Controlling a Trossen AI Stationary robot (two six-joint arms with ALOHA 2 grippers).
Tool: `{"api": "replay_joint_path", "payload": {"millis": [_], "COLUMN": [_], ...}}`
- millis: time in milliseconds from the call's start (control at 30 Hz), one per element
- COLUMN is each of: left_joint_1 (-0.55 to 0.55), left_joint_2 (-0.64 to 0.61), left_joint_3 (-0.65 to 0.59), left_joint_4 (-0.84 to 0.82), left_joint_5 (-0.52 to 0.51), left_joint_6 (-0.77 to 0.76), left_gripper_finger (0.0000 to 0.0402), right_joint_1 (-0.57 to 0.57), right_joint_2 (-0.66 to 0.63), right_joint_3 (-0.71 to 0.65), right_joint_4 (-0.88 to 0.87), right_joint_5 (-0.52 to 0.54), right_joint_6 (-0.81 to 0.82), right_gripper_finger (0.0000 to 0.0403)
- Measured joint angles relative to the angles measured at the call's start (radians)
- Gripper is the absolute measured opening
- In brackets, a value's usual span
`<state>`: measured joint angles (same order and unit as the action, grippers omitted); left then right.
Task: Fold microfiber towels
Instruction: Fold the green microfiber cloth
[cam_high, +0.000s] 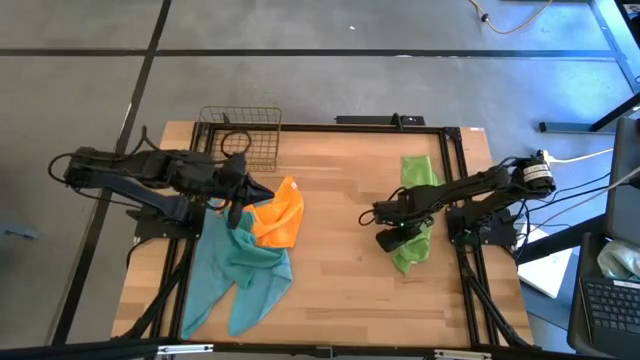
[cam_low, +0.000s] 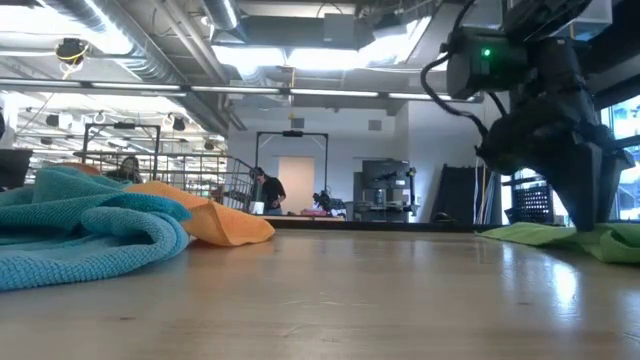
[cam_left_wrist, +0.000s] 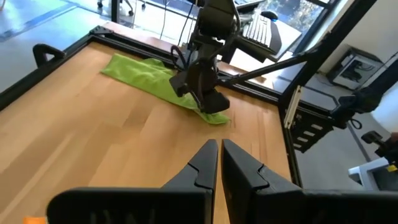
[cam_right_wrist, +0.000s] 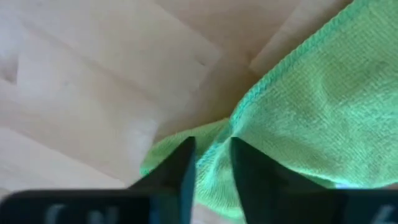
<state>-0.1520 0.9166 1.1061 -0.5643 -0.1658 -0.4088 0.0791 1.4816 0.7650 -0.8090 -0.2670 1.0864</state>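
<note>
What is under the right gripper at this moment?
The lime green towel lies under the right gripper, its fingers closing on a fold at the edge. The cloth covers whatever lies beneath it.

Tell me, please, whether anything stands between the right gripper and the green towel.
Nothing visible does. The right gripper is already down on the green towel at its near edge, with a fold of cloth between its fingers. The towel lies around it, with bare table beyond.

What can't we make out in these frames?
- Teal towels, high view: heaped, so their number is unclear; the left arm hides the upper part.
- Green towel, high view: the middle is under the right gripper.
- Green towel, right wrist view: cut off by the picture's edges.
- Orange towel, low view: the teal heap hides most of it.
</note>
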Motion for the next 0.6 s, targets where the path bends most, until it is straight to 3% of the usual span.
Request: {"api": "replay_joint_path", "payload": {"millis": [167, 400, 600], "left_joint_1": [0.0, 0.0, 0.0], "left_joint_2": [-0.066, -0.137, -0.172], "left_joint_3": [0.0, 0.0, 0.0], "left_joint_4": [-0.009, -0.037, -0.101], "left_joint_5": [0.0, -0.034, -0.062], "left_joint_6": [-0.003, -0.006, 0.0], "left_gripper_finger": [0.0014, 0.0014, 0.0014], "right_joint_1": [0.003, -0.028, -0.117], "right_joint_2": [-0.032, -0.055, -0.035], "right_joint_3": [0.0, 0.063, 0.156], "right_joint_4": [0.0, 0.116, 0.406], "right_joint_5": [-0.053, -0.022, 0.094], "right_joint_6": [-0.019, -0.007, 0.027], "right_gripper_finger": [0.0009, 0.0006, 0.0004]}}
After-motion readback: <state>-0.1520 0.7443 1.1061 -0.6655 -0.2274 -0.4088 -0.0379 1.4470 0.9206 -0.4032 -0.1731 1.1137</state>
